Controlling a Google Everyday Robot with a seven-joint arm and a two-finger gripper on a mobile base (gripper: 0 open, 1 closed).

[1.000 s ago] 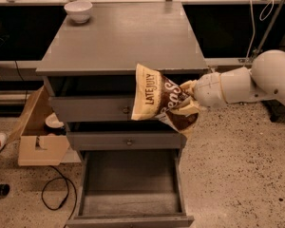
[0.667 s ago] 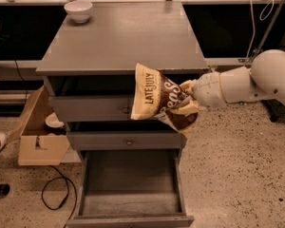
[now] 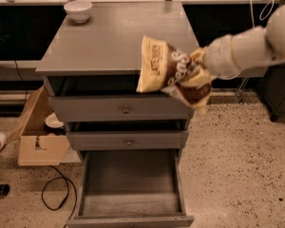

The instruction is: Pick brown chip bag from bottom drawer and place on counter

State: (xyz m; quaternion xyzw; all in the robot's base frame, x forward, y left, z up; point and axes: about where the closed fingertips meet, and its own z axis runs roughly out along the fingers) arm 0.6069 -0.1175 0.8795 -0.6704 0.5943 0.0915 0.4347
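The brown chip bag (image 3: 172, 73) hangs in the air at the counter's front right edge, tilted, its tan side with lettering facing left. My gripper (image 3: 198, 68) comes in from the right on a white arm and is shut on the bag's right end, mostly hidden by the crinkled foil. The bag overlaps the front right corner of the grey counter (image 3: 114, 39) and sits above the top drawer front. Far below, the bottom drawer (image 3: 131, 180) is pulled out, showing a bare grey floor.
A white bowl (image 3: 78, 9) stands at the counter's back left corner. Two upper drawers with brass knobs (image 3: 126, 110) are partly open. A cardboard box (image 3: 37, 139) and a black cable (image 3: 54, 196) lie on the floor to the left of the cabinet.
The arm has lifted the bag up and slightly right, from in front of the top drawer to the level of the counter's front edge.
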